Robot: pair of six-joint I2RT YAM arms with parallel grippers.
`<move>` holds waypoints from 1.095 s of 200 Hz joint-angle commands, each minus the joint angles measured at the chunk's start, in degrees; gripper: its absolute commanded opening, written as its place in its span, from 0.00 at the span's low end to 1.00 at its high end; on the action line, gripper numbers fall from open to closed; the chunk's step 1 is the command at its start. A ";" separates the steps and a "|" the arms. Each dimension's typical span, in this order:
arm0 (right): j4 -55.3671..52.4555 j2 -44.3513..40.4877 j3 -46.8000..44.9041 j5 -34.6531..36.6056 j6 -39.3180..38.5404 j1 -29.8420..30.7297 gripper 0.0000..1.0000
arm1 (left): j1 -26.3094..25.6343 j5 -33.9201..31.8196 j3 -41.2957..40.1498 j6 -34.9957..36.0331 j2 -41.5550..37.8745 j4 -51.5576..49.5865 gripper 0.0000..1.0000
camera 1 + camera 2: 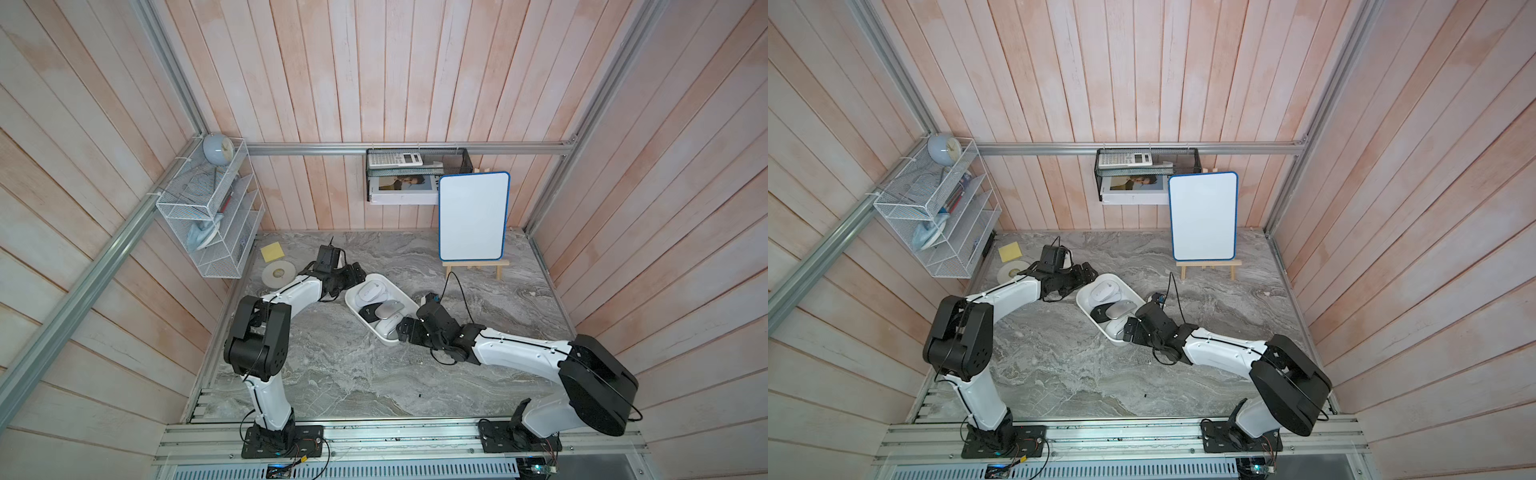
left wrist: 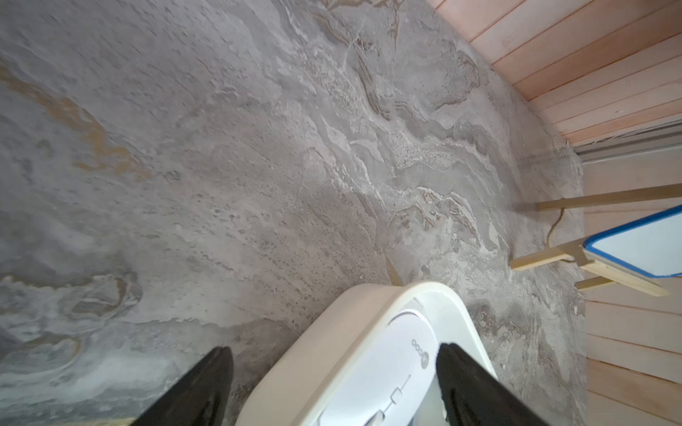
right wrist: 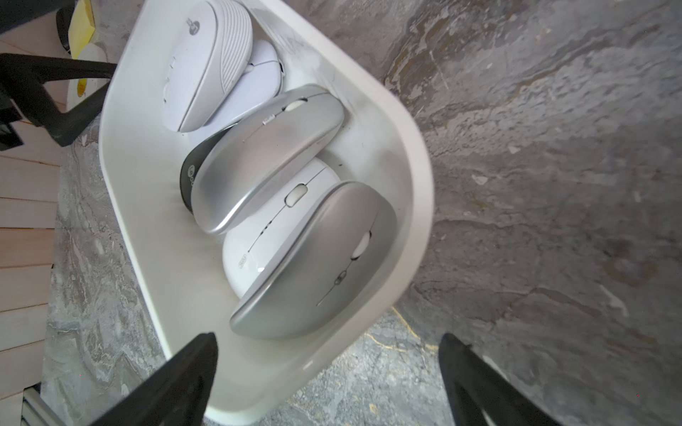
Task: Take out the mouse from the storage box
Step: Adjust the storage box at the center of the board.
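The white storage box (image 1: 352, 300) (image 1: 1084, 301) lies slantwise mid-table and holds several mice. A white ribbed mouse (image 1: 371, 289) (image 3: 206, 62) lies at its far end. A silver mouse (image 1: 390, 308) (image 3: 269, 155) rests partly on a black one (image 1: 368, 312). Another silver mouse (image 3: 317, 265) leans on a white one at the near end. My left gripper (image 1: 353, 277) (image 2: 332, 369) is open at the far end. It straddles the box wall (image 2: 332, 332), with one finger over the white mouse (image 2: 402, 361). My right gripper (image 1: 401, 330) (image 3: 328, 354) is open at the near end, one finger over the box (image 3: 258, 369).
A blue-edged whiteboard (image 1: 473, 216) stands on a wooden easel at the back right. A disc (image 1: 278, 274) and a yellow pad (image 1: 273, 252) lie at the back left, behind the left arm. A white wire rack (image 1: 208, 216) and a black mesh tray (image 1: 457, 160) hang on the walls.
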 commanded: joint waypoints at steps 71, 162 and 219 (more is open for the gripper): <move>4.60 4.36 3.63 -10.84 0.36 -6.35 0.98 | -5.32 1.79 -5.78 -1.87 -2.71 5.98 0.89; -4.36 8.47 10.72 -13.85 -5.99 -17.37 0.98 | -10.35 -2.21 -16.65 -8.96 -10.40 11.59 0.89; -8.04 4.49 7.39 -15.80 -8.90 -20.51 0.98 | -10.46 -16.27 -14.40 -5.45 -15.54 -2.03 0.90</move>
